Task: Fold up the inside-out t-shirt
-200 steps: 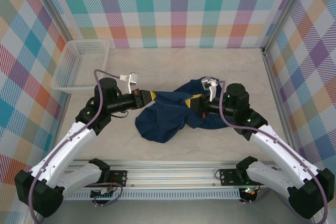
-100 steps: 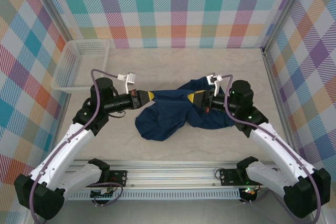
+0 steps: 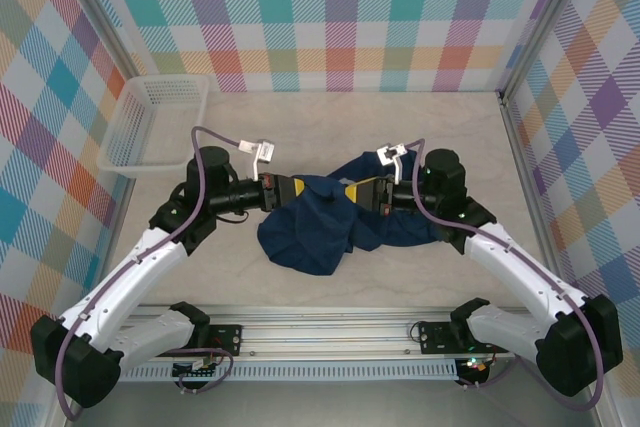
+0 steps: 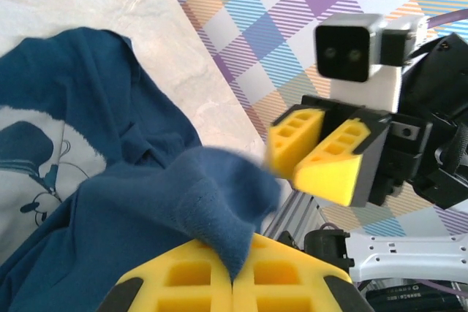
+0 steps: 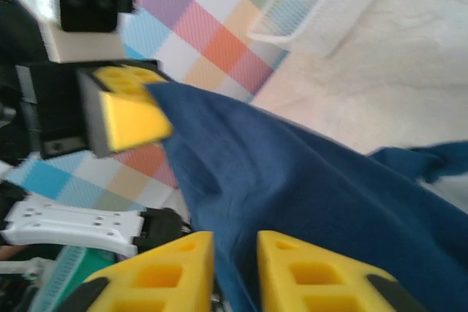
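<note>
Top external view: the t-shirt [image 3: 310, 232] lay bunched mid-bench [image 3: 330, 127], with the left claw [image 3: 293, 187] and right claw [image 3: 350, 190] close together over its top edge. Left wrist view: the left claw [image 4: 232, 283] was clamped tight on a fold. Right wrist view: the right claw [image 5: 234, 268] stood slightly parted with no cloth in the gap.

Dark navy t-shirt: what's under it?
Pale wood-grain tabletop shows all around the crumpled dark navy fabric t-shirt; whatever lies beneath the heap is covered, can't tell.
</note>
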Available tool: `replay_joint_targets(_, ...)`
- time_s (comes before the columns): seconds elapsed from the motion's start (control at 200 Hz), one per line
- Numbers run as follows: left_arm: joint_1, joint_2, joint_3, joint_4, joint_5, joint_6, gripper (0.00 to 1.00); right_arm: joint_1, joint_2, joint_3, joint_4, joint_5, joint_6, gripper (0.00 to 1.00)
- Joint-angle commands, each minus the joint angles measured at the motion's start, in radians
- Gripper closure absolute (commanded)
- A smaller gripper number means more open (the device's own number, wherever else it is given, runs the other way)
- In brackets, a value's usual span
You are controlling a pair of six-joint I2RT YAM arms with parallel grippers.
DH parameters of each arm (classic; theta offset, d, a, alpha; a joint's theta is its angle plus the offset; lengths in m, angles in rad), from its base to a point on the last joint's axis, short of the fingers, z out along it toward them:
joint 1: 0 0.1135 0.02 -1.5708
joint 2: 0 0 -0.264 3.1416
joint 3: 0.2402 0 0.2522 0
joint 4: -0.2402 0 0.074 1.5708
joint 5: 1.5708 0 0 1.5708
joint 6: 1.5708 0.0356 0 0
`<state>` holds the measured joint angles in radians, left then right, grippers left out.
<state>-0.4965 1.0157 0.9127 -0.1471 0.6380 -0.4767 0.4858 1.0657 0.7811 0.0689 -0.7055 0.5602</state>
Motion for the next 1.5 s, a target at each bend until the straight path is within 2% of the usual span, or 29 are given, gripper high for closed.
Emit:
replay_joint_targets(0.0,-0.010,-0.043,0.017,0.076,0.011,0.050,1.00,0.003,-0.006,0.074,-0.226,0.106,-0.138,0.70)
replay_joint_targets(0.18,-0.010,-0.027,0.039,0.037,0.017,0.083,1.00,0.032,-0.060,0.129,-0.343,0.142,-0.329,0.57)
replay_joint_targets(0.25,-0.010,-0.014,0.047,0.030,0.029,0.083,1.00,0.087,-0.072,0.155,-0.387,0.210,-0.425,0.49)
replay_joint_targets(0.365,-0.010,-0.004,0.061,0.008,0.029,0.084,1.00,0.202,-0.054,0.199,-0.419,0.328,-0.528,0.43)
replay_joint_targets(0.43,-0.010,-0.001,0.067,-0.001,0.028,0.084,1.00,0.269,-0.029,0.210,-0.413,0.393,-0.562,0.44)
replay_joint_targets(0.59,-0.010,0.001,0.075,-0.012,0.028,0.079,1.00,0.378,0.055,0.246,-0.423,0.517,-0.622,0.52)
replay_joint_targets(0.785,-0.010,-0.008,0.079,-0.025,0.032,0.080,1.00,0.392,0.123,0.273,-0.395,0.600,-0.620,0.54)
replay_joint_targets(0.95,-0.010,-0.011,0.079,-0.035,0.035,0.084,1.00,0.391,0.154,0.285,-0.385,0.673,-0.620,0.62)
replay_joint_targets(1.11,-0.011,-0.014,0.078,-0.041,0.040,0.090,1.00,0.358,0.146,0.291,-0.376,0.632,-0.599,0.65)
replay_joint_targets(1.335,-0.011,-0.015,0.074,-0.040,0.039,0.094,1.00,0.271,0.157,0.287,-0.354,0.346,-0.547,0.59)
replay_joint_targets(1.495,-0.011,-0.017,0.073,-0.040,0.041,0.095,1.00,0.228,0.157,0.279,-0.322,0.233,-0.511,0.56)
